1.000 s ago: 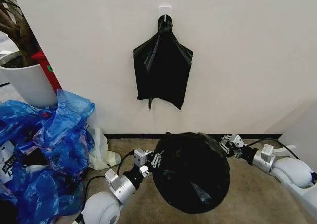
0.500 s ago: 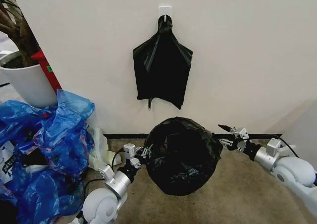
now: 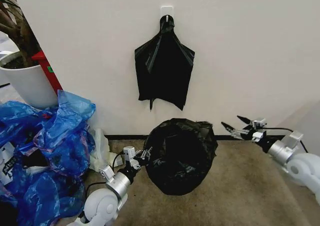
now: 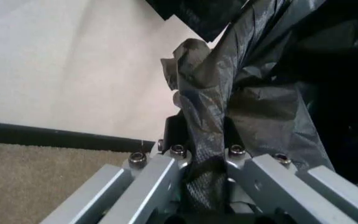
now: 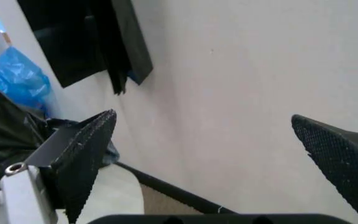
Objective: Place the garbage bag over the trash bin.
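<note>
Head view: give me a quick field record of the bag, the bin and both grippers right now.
bag: garbage bag bulges round on the carpet by the wall
bin: none visible; if it is under the bag, the film hides it
left gripper: shut on the bag's left edge; film bunched between the fingers
right gripper: open, clear of the bag, to its right
other: flat black bag hangs on the wall above
</note>
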Motion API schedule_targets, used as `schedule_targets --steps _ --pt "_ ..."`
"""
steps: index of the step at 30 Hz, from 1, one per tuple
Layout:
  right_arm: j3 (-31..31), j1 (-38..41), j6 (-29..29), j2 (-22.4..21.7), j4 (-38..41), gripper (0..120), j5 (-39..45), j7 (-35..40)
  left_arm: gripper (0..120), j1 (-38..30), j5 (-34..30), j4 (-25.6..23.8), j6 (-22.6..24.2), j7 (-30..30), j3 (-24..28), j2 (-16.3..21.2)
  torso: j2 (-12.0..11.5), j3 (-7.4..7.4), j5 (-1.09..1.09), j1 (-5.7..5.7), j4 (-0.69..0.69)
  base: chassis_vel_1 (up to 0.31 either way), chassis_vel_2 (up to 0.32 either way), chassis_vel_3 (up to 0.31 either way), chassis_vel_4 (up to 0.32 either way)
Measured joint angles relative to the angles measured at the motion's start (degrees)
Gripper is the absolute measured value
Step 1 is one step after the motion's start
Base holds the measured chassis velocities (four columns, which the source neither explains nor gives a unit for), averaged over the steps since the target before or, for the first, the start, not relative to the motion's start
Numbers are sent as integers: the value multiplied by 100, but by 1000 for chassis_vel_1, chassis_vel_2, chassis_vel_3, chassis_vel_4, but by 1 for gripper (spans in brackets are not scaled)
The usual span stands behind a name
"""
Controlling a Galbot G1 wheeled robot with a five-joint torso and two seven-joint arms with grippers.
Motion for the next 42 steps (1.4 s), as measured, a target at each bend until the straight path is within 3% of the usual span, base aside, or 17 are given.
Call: schedule_targets --steps 6,8,12,13,14,18,23,29,42 --pt "189 -65 -256 -35 436 100 187 123 2 -6 159 13 40 -272 -9 -15 0 0 0 0 -1 0 0 0 0" --pt "227 -95 -457 -71 1188 100 190 419 2 28 570 -16 -26 -536 0 -67 0 0 -5 0 1 0 0 0 0" --pt "-11 -204 -885 52 2569 100 165 1748 2 -16 1136 11 -291 -939 167 -150 0 0 0 0 3 0 0 0 0" --pt "-11 -204 -885 52 2569 100 165 1748 2 -16 1136 11 -291 -939 167 -150 0 0 0 0 3 0 0 0 0" --pt "-131 -243 -1040 113 2995 100 147 2229 2 -47 1274 9 -330 -1014 222 -151 0 0 -1 0 1 0 0 0 0" --pt "-444 -408 -1689 183 4000 100 138 2942 2 -81 1637 -142 -371 -1254 285 -73 0 0 -3 0 0 0 0 0 0" --pt "-1092 -596 -1935 176 4317 100 -120 3100 2 -70 1793 -306 -374 -1365 284 9 0 -1 -3 0 -1 0 0 0 0" --pt "-1833 -461 -2021 165 4179 100 -582 3126 2 -50 1961 -411 -424 -1334 266 61 0 0 -1 0 1 0 0 0 0" --pt "-1980 -470 -2456 141 4081 64 -481 3752 2 47 2502 -589 -645 -1044 247 102 0 0 -1 0 0 0 0 0 0"
